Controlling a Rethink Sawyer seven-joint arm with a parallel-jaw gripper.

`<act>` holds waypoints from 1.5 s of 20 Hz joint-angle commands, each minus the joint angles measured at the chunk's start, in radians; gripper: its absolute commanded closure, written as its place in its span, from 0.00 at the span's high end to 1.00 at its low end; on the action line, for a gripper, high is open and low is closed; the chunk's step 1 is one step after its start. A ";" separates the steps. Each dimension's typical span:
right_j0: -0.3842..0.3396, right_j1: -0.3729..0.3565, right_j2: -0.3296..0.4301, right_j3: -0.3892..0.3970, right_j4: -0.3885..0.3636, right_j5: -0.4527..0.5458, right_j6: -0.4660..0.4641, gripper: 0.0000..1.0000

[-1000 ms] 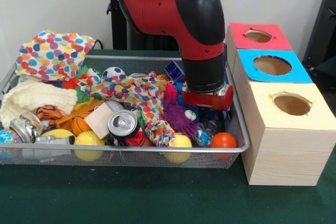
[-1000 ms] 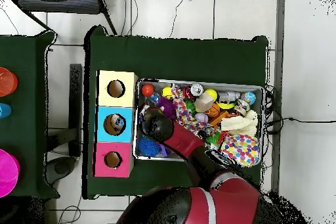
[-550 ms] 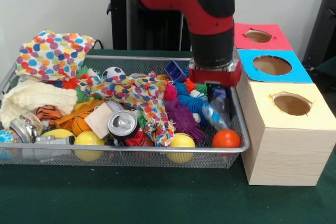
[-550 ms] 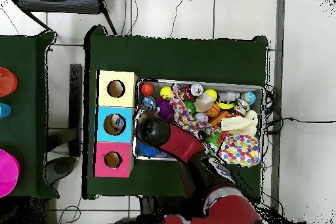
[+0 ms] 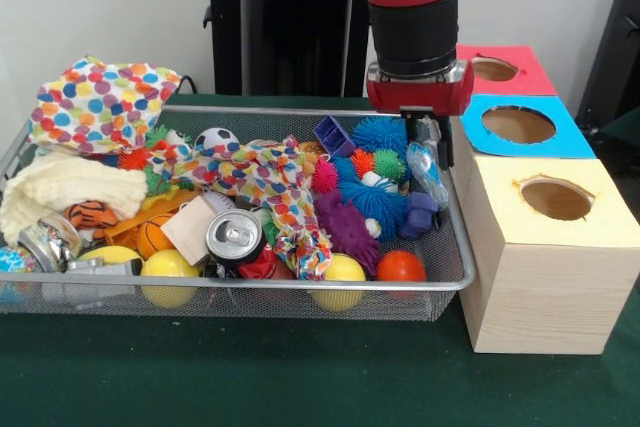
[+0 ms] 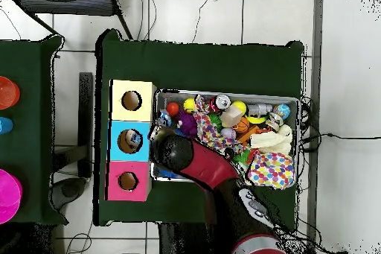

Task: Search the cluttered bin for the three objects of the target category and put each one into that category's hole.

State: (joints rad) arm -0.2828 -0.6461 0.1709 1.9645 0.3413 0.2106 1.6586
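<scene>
The crushed plastic bottle [image 5: 428, 169] hangs from the gripper [image 5: 428, 142], clenched between its fingers above the right end of the wire bin [image 5: 250, 292], just beside the row of boxes. It looks held near its upper part, the clear body with a blue label dangling down toward the spiky blue ball [image 5: 375, 197] and a small blue-purple piece [image 5: 418, 215] beneath it. In the overhead view the arm covers part of the bottle, so the grasp can only be judged from the front.

The blue-topped box [image 5: 520, 125] sits immediately next to the gripper, with the yellow-topped box [image 5: 555, 197] nearer the camera and the red-topped box [image 5: 492, 69] behind. Which hole is the target cannot be told from the pictures.

The main risk appears to be the grasp itself: a thin, crumpled bottle is slick and deforms, so it may slip or swing as the arm travels sideways. A dangling tail could catch the bin's rim or a box's edge and be knocked loose. The bottle also hangs long, so if it arrives tilted over a hole it may bridge the opening and rest on the lid instead of dropping through.
</scene>
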 commanded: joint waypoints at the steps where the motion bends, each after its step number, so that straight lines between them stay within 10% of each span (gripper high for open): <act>1: 0.013 -0.037 -0.019 0.043 0.029 0.053 0.224 0.00; 14: 0.178 -0.204 -0.202 0.115 0.031 0.146 0.300 0.00; 24: 0.301 -0.166 -0.386 -0.008 -0.009 0.590 0.389 0.00; 30: 0.424 -0.114 -0.436 -0.015 -0.022 0.593 0.474 0.00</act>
State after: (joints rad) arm 0.0752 -0.8125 -0.1970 2.0093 0.3385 0.7361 1.7552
